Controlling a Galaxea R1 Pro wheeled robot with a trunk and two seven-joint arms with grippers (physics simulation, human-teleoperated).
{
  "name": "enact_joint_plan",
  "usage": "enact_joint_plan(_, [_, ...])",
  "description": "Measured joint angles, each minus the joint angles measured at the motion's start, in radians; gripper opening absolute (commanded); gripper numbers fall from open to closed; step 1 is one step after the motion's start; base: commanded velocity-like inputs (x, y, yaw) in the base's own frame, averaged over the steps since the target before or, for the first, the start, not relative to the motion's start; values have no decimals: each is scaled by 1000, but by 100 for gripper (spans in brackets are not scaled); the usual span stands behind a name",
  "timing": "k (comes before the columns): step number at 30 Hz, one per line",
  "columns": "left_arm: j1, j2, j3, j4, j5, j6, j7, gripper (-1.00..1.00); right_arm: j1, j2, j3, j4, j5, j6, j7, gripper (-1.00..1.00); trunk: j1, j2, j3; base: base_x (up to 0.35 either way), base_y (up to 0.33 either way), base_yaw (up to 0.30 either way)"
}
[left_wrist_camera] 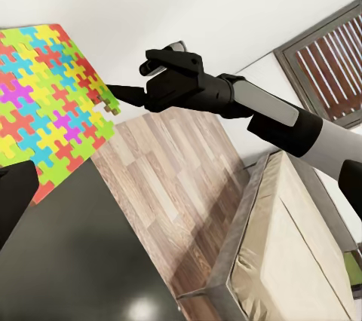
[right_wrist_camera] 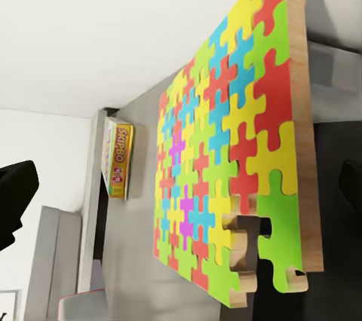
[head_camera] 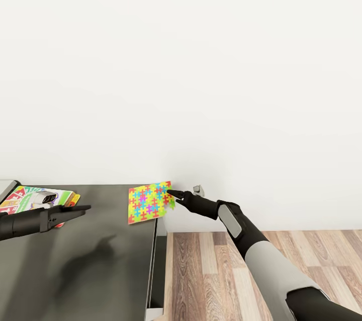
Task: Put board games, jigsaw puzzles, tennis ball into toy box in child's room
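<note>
Jigsaw puzzle: thin flat square of bright interlocking pieces on a wooden backing, at the far right corner of the dark glossy worktop, overhanging its edge.
Right gripper: black tapered jaws spread at the puzzle's right edge.
Left gripper: jaws' state unclear, hovering above the worktop.
Board game: flat printed SKIP-BO box, far left.
Floor: wood planks.

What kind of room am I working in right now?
Likely a bedroom or child's room: a jigsaw puzzle and a SKIP-BO game box lie on a dark desk, and a bed stands on wood-plank floor.
</note>
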Motion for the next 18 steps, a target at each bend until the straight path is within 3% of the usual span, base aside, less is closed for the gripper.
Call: enact_joint_plan(18, [0,0,1,0,0,1,0,100,0,0,-3,8,-1,2,0,100,4,-7,-3,0,0,0])
